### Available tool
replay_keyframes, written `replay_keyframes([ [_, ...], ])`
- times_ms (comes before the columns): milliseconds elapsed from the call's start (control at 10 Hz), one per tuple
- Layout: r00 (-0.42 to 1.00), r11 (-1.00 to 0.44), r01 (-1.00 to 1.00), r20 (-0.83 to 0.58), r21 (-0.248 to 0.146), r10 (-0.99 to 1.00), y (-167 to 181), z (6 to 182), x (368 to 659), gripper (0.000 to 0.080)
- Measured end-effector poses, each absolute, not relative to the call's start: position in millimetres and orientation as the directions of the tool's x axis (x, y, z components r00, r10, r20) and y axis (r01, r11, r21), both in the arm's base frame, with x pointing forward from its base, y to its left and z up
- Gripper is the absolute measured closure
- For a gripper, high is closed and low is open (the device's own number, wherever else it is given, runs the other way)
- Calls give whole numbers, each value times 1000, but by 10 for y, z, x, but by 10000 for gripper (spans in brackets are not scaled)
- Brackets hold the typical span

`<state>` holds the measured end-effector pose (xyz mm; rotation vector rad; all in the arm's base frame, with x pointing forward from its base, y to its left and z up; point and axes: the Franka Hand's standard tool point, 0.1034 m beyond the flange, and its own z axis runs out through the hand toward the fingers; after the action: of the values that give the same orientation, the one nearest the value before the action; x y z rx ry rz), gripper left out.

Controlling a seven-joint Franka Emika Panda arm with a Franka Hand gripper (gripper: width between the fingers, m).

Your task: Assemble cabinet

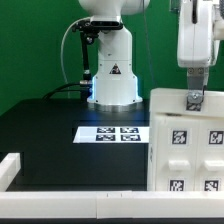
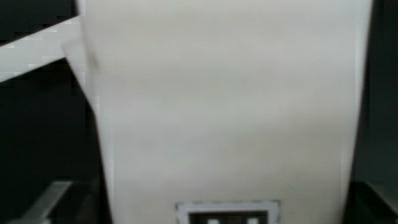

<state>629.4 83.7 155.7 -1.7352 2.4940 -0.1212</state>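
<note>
**Exterior view.** The cabinet (image 1: 186, 140), a white plastic box shell with black-and-white square tags on its front, stands at the exterior view's right, on the black table (image 1: 50, 130). At least 4 tags show on its face. The gripper (image 1: 194, 99) hangs directly at the cabinet's top edge, and one finger shows against the upper rim. Whether the fingers press the box or merely straddle it cannot be told here. The marker board (image 1: 113, 133) lies flat just beside the cabinet, toward the robot base (image 1: 112, 65). A white rail (image 1: 12, 170) borders the table's near corner.

**Wrist view.** A broad white panel of the cabinet (image 2: 222, 100) fills nearly the whole picture, with 1 tag partly visible at its edge. The fingertips are not distinguishable, so the pincer's state cannot be told.

**Handling.** The shell looks rigid, light and hollow. Its smooth plastic is probably slippery. Judged best hold: across the whole closed top, front to back, near mid-span, so the box does not swing or tilt.
</note>
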Motion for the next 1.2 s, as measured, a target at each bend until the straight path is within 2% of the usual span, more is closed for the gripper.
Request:
replay_keyframes([
  [100, -331, 333, -935, -35, -123, -943, 841, 1557, 6294, 54],
  [200, -202, 204, -971, -23, -123, -979, 853, 1596, 6296, 54],
  [300, -96, 98, -985, -26, -141, -995, 877, 1706, 6327, 12],
  [400, 39, -35, -986, -23, -161, -999, 914, 1833, 6347, 3],
  [600, 301, -300, -938, 21, -176, -953, 955, 1894, 6356, 3],
  [1000, 494, -497, -853, 60, -162, -867, 937, 1866, 6352, 2],
  [1100, 645, -650, -746, 87, -144, -759, 959, 1835, 6354, 2],
  [1200, 720, -726, -676, 92, -128, -687, 1013, 1809, 6337, 2],
])
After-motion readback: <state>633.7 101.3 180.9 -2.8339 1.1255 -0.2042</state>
